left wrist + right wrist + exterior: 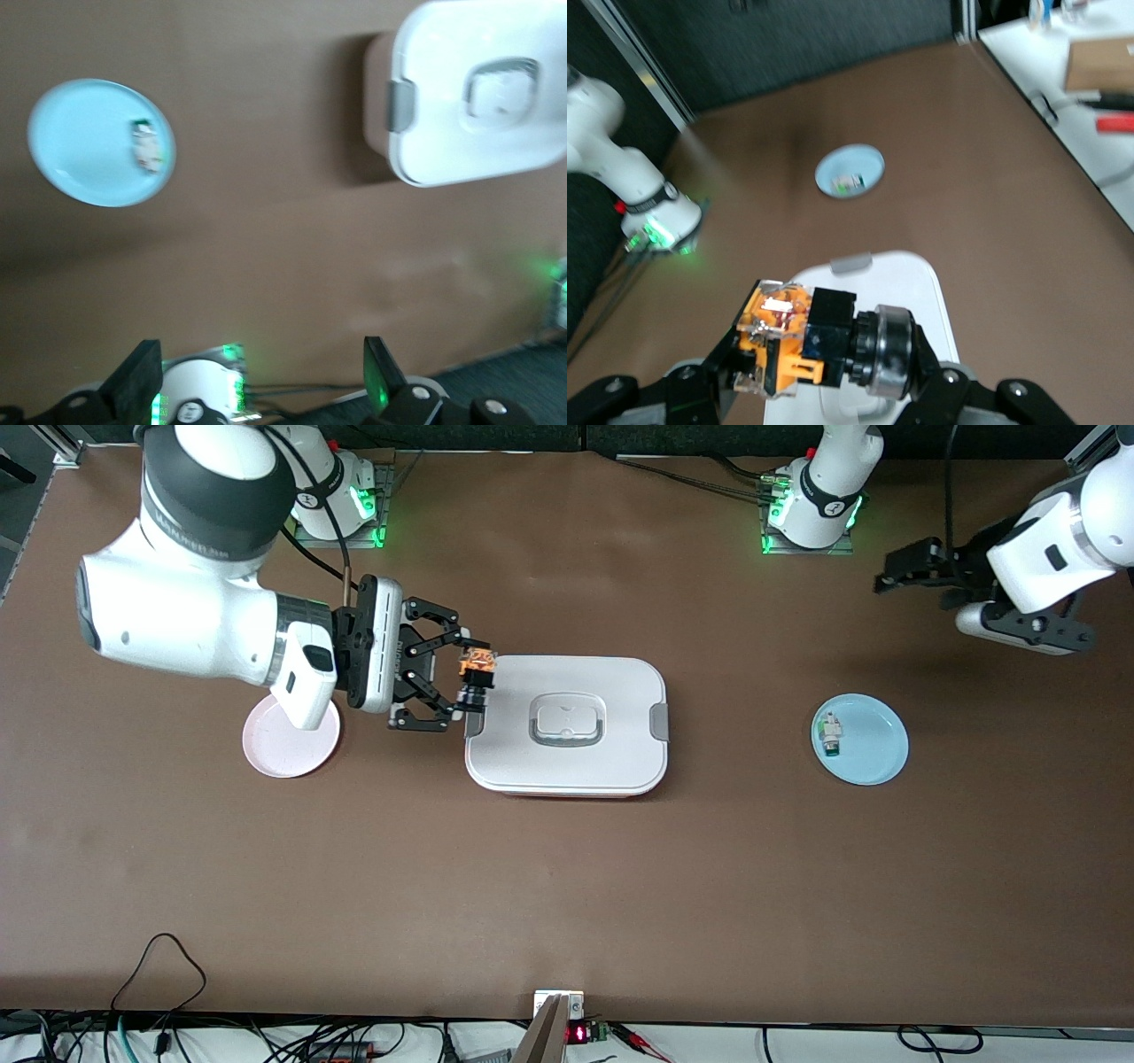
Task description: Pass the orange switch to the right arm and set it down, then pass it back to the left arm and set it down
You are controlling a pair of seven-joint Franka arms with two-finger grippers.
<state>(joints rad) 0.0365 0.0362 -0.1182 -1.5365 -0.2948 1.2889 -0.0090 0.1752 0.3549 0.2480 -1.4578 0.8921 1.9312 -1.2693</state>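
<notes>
The orange switch (479,666), a small black block with an orange end and a silver ring, is clamped sideways in my right gripper (472,680). It hangs over the edge of the white box (567,691) at the right arm's end. In the right wrist view the switch (811,341) fills the jaws of my right gripper (824,359), with the box (917,279) lid under it. My left gripper (890,574) is up in the air near the left arm's end of the table, clear of the box. Its fingers (378,372) stand wide apart with nothing between them.
A pink plate (292,744) lies under the right arm's wrist. A pale blue plate (873,748) with a small white-and-green component (830,733) lies toward the left arm's end; the left wrist view shows that plate (80,146) and the box (483,97).
</notes>
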